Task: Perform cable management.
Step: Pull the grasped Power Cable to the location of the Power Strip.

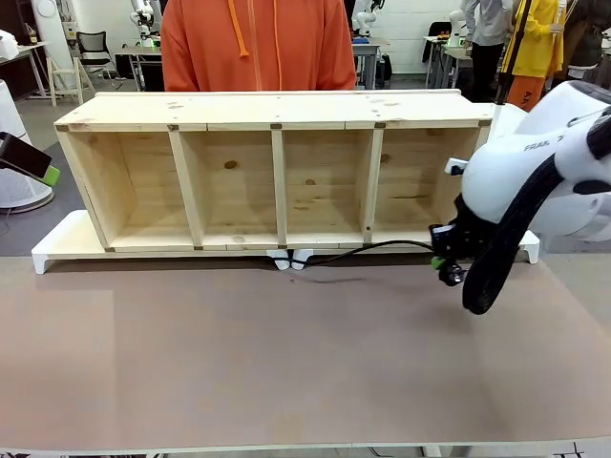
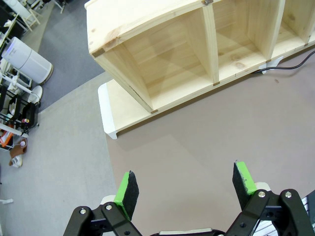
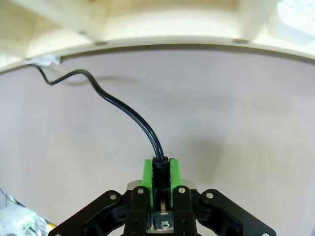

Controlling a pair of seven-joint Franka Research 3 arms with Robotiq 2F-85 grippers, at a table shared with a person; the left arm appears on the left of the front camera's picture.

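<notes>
A thin black cable point(image 1: 368, 250) runs along the front of the wooden shelf point(image 1: 277, 172) from between the stand's white feet point(image 1: 289, 259) at the middle to my right gripper point(image 1: 447, 270). In the right wrist view the right gripper point(image 3: 160, 173) is shut on the cable's point(image 3: 123, 109) plug end, the cord curving away to the white feet under the shelf edge. My left gripper point(image 2: 184, 189) hangs open and empty above the brown table, off the shelf's point(image 2: 197, 54) left end. The left gripper point(image 1: 29, 157) sits at the picture's far left in the front view.
The shelf lies on its side on a white stand point(image 1: 59, 248), open compartments facing me. A person in an orange hoodie point(image 1: 258, 43) stands behind it. A small white power strip point(image 1: 455, 166) sits at the shelf's right end. The brown tabletop point(image 1: 286, 353) stretches in front.
</notes>
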